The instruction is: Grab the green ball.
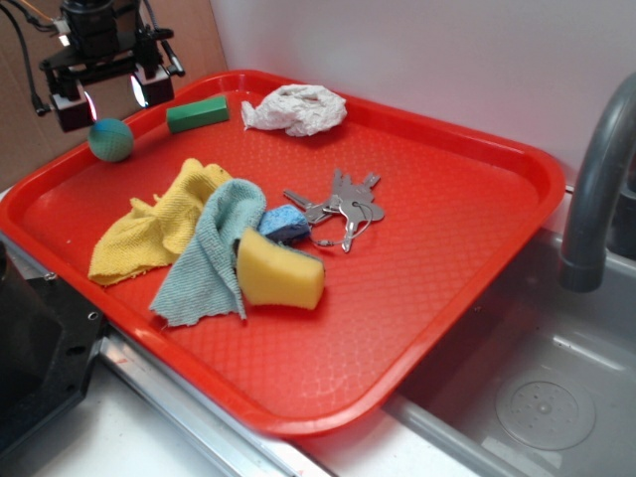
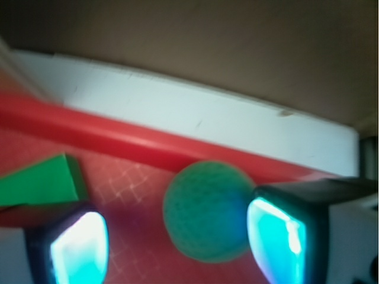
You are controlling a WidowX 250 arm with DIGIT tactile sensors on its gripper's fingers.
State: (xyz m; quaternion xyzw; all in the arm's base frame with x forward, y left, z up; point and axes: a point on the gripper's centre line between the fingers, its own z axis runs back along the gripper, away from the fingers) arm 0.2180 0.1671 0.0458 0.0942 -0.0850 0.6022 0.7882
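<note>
Black two-finger gripper hangs over the far left corner of the red plastic tray, jaws spread wide, nothing held. Small dimpled teal-green ball sits on the tray by the rim, just below the gripper. Wrist view: ball lies between the fingers, close against the right-hand pad, well apart from the other. Flat green rectangular block lies just beside.

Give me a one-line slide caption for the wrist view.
Open fingers straddle the green ball near the red tray's rim, green block at left.
</note>
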